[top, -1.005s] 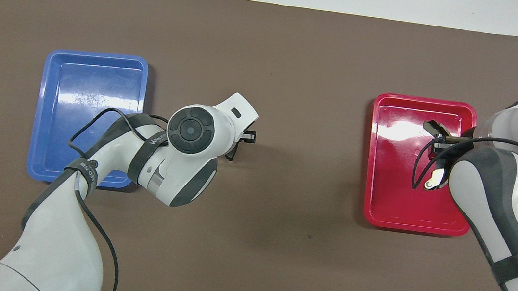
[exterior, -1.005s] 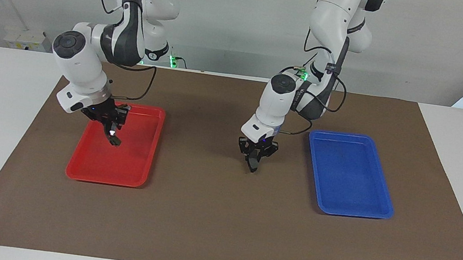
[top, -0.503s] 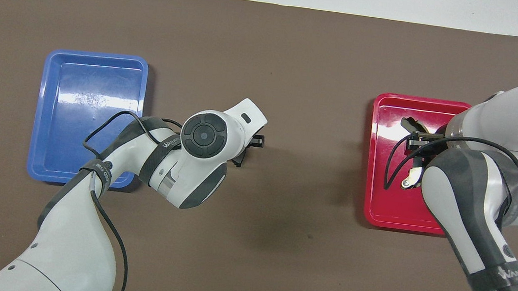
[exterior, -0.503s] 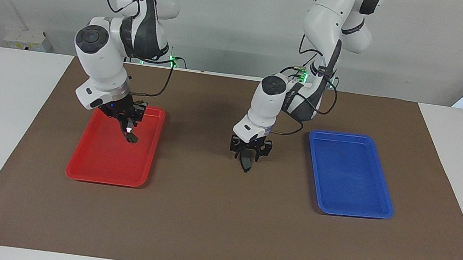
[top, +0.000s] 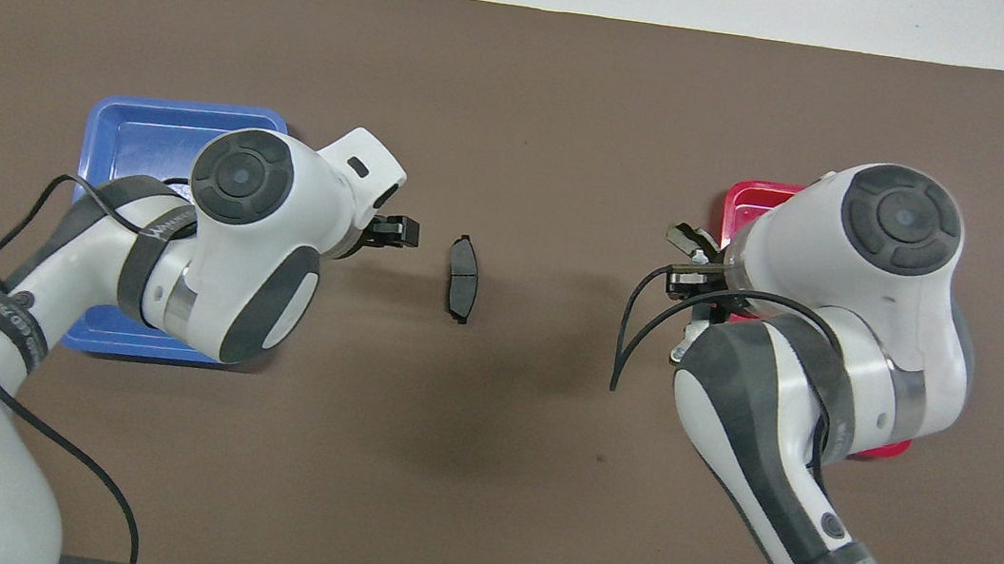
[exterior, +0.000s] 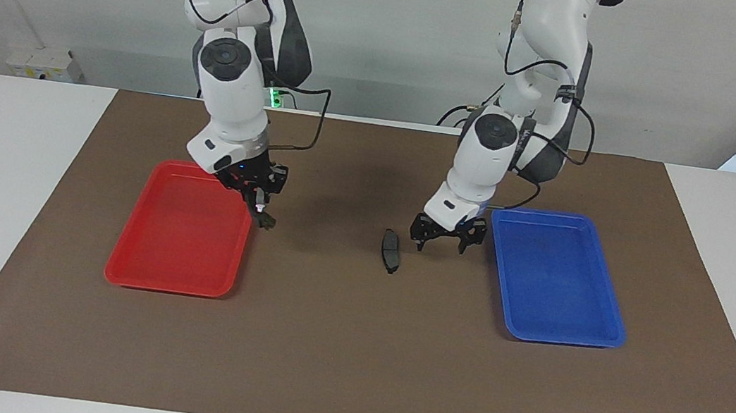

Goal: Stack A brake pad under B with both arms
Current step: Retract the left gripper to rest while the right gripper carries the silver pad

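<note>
On the brown mat, toward my left arm's end of the table, I see the blue tray with nothing in it that I can make out. Toward my right arm's end sits the red tray, and its floor looks bare too, though in the overhead view my right arm covers most of it.

Between the two trays, on the bare mat, lies the small brake pad, flat and dark grey, with its length running toward and away from the robots. Nothing touches it.

My left gripper hangs just beside the pad, over the mat between the pad and the blue tray, with its fingers spread apart and nothing between them. From the overhead view its tip shows just clear of the pad.

My right gripper is up over the mat at the edge of the red tray nearest the pad, well apart from the pad. Its fingers are pinched on a dark piece with a light spot on it, the long brake shoe; most of the shoe is hidden by the fingers, so I cannot tell its full shape.

Cables loop off both wrists. The mat between the pad and my right gripper carries only shadow.
</note>
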Controlling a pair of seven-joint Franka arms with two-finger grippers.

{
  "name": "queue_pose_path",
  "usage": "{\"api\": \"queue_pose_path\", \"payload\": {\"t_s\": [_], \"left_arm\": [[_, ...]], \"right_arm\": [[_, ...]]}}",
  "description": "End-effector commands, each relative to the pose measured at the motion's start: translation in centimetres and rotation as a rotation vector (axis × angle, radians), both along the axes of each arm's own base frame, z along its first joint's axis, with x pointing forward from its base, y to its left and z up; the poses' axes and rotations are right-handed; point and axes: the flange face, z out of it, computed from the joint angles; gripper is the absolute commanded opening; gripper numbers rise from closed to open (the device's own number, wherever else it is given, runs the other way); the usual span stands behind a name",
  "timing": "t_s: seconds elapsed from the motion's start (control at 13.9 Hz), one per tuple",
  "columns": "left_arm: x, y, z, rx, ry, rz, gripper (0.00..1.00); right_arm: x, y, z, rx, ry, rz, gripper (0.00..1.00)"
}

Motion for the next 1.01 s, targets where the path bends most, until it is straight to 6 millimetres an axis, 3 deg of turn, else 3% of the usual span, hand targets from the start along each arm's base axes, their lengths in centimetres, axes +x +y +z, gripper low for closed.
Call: {"api": "queue_pose_path", "payload": {"t_s": [0.0,0.14,0.36,0.57,0.72,0.93], "left_arm": [[-0.4,5.8,2.5,0.019,0.054,-0.055,0.99],[0.1,9.7,4.1,0.026,0.078,-0.076,0.99],[0.8,16.9,7.6,0.020,0.067,-0.075,0.99],[0.7,22.8,11.6,0.018,0.060,-0.050,0.99],[1.0,24.9,14.5,0.020,0.084,-0.084,0.99],[1.9,27.1,18.7,0.023,0.096,-0.069,0.99]], "right_arm": [[1.4,4.7,-0.4,0.016,-0.009,0.044,0.00],[2.5,8.7,-0.6,0.018,-0.022,0.030,0.00],[4.2,16.2,-3.5,0.021,-0.036,-0.009,0.00],[4.1,20.0,-6.0,0.024,-0.046,-0.046,0.00],[3.7,21.4,-6.4,0.056,-0.084,-0.047,0.00],[2.2,22.8,-8.7,0.048,-0.074,-0.017,0.00]]}}
